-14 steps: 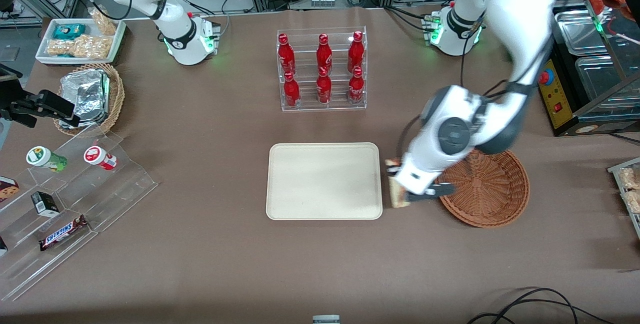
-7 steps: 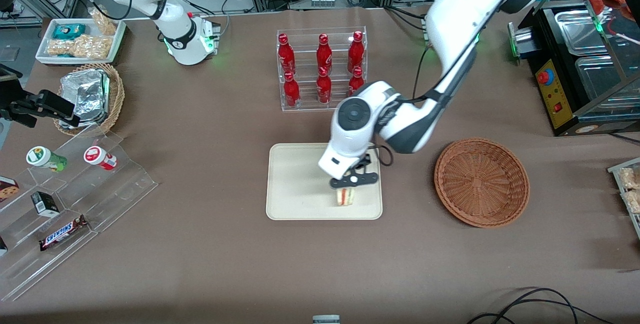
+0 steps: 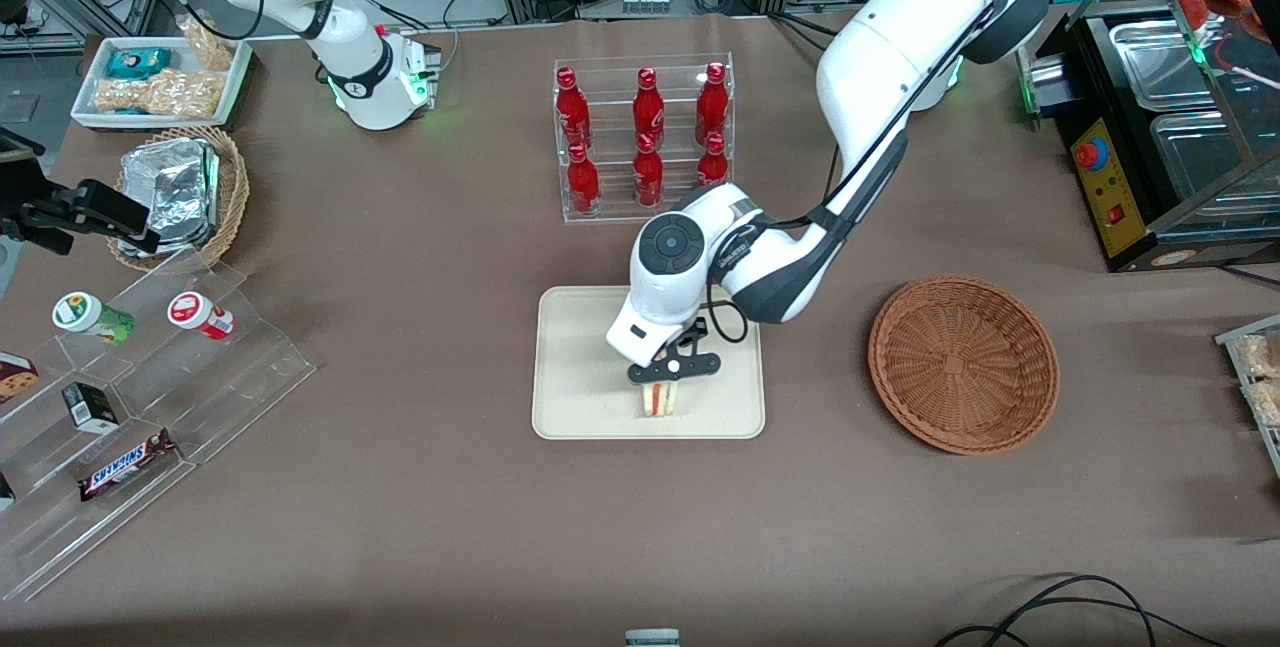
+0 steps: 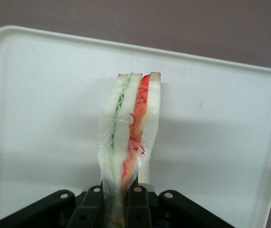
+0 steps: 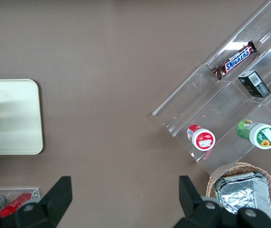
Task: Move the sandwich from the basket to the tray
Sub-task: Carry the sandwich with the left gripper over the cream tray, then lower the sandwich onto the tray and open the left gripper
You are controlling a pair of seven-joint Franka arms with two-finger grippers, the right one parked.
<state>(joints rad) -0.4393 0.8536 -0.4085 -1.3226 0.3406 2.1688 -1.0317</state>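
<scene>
Counter [image 3: 420, 487]: brown, carrying everything; the task's things sit mid-counter, nearer the front-camera edge than the clear rack of red bottles [image 3: 645, 137].
Working arm [image 3: 860, 107]: reaches down over the tray; a second ago it hung over the gap between basket and tray, half a second ago over the tray's end nearest the basket — now it is closer to the tray's middle.
Tray [image 3: 580, 327]: cream, flat, mid-counter; bare except where the sandwich hangs.
Basket [image 3: 963, 363]: reddish-brown wicker, beside the tray toward the working arm's end of the counter; nothing in it.
Pincer [image 3: 672, 368]: over the tray's middle, narrow, clamped on the sandwich's upper end.
Sandwich [image 3: 659, 399]: held on edge, layers upright, low over the tray; whether it touches I cannot tell.
Progress: lift and carry look done — what is left, I judge, is setting it down, letting go and backing off.
</scene>
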